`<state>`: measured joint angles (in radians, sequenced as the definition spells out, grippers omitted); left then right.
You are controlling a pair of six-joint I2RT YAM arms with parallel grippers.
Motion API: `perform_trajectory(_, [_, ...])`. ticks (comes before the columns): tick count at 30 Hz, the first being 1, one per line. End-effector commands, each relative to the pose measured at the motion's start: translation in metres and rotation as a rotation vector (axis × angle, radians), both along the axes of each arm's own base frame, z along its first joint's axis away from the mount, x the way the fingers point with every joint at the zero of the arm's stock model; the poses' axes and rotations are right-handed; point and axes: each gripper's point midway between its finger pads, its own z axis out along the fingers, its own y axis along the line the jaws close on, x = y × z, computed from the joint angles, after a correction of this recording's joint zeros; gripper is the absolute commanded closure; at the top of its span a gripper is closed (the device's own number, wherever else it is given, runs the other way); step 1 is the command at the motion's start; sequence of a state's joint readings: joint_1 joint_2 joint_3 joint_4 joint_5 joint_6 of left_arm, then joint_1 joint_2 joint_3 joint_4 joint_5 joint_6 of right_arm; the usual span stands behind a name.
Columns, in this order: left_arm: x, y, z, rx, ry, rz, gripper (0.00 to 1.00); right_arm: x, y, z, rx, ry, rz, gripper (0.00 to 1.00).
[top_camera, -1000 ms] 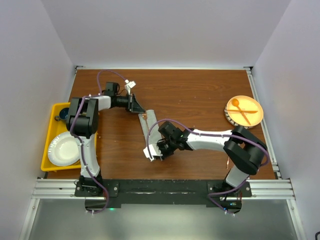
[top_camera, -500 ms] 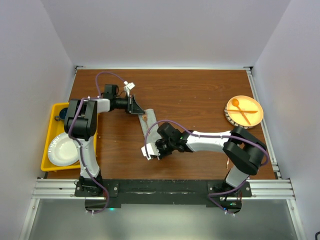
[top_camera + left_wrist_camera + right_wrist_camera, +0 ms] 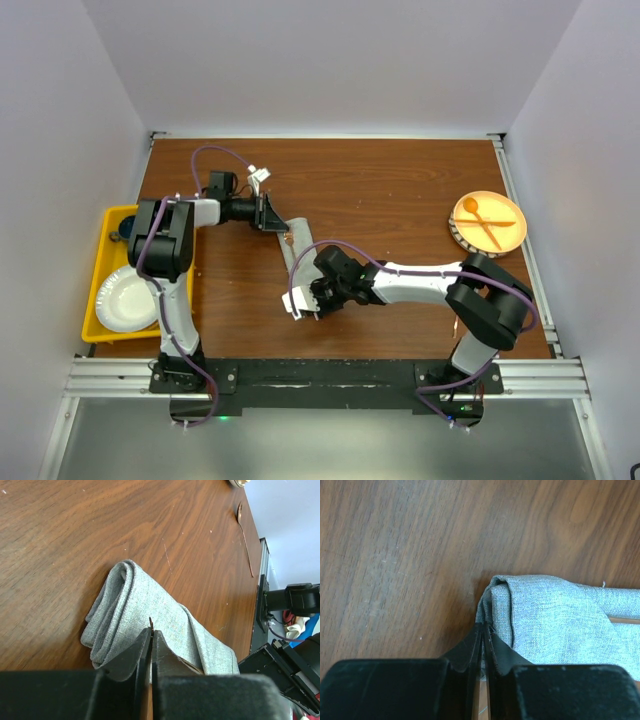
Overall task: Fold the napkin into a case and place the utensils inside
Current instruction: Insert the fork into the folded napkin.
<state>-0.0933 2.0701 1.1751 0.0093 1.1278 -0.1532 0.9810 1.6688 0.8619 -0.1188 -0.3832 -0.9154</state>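
This is a robotics lab test cell rather than a lived-in room. A wood-grain table (image 3: 400, 190) is boxed in by plain pale walls (image 3: 330, 60) along its far, left and right edges. A bare aluminium frame (image 3: 100, 375) runs along the near edge and carries a black mounting bar (image 3: 330, 378). Bolted to it are 2 machines, the left arm (image 3: 165, 240) and the right arm (image 3: 430, 280), both draped in purple cables (image 3: 215, 150). Tableware is set out like props. A yellow tray (image 3: 100, 250) at the left edge holds a white plate (image 3: 127, 298). An orange plate (image 3: 515, 215) near the right edge carries an orange spoon and fork (image 3: 480, 215).
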Motion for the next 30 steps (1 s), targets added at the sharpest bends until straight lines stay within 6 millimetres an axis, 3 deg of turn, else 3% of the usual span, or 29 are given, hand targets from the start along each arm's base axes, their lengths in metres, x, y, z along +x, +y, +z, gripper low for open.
perform_trajectory(1, [-0.002,-0.002,0.018,0.010,-0.075,-0.030,0.83,0.008,0.007,0.009,0.031,-0.031,-0.009,0.89])
perform_trajectory(8, [0.012,0.001,0.039,0.052,-0.178,-0.003,0.58,0.003,0.006,0.012,0.026,-0.020,0.014,0.87])
perform_trajectory(16, [0.025,0.008,0.057,0.197,-0.390,0.010,0.40,-0.012,-0.001,0.016,0.011,0.032,0.048,0.82])
perform_trajectory(21, [0.046,0.030,0.089,0.332,-0.592,0.109,0.31,-0.023,-0.018,0.041,0.004,0.057,0.028,0.71])
perform_trajectory(23, [0.055,0.038,0.113,0.356,-0.693,0.167,0.22,-0.021,-0.026,0.054,0.014,0.074,-0.039,0.66])
perform_trajectory(24, [0.059,0.044,0.122,0.361,-0.728,0.194,0.13,-0.022,-0.033,0.059,0.007,0.089,-0.073,0.65])
perform_trajectory(26, [0.064,0.054,0.145,0.364,-0.785,0.255,0.00,-0.013,-0.042,0.086,0.064,0.110,-0.220,0.61])
perform_trajectory(29, [0.071,0.069,0.176,0.345,-0.853,0.361,0.00,0.022,-0.072,0.122,0.160,0.127,-0.597,0.60])
perform_trajectory(30, [0.072,0.071,0.185,0.339,-0.893,0.380,0.00,0.040,-0.092,0.128,0.168,0.097,-0.749,0.59])
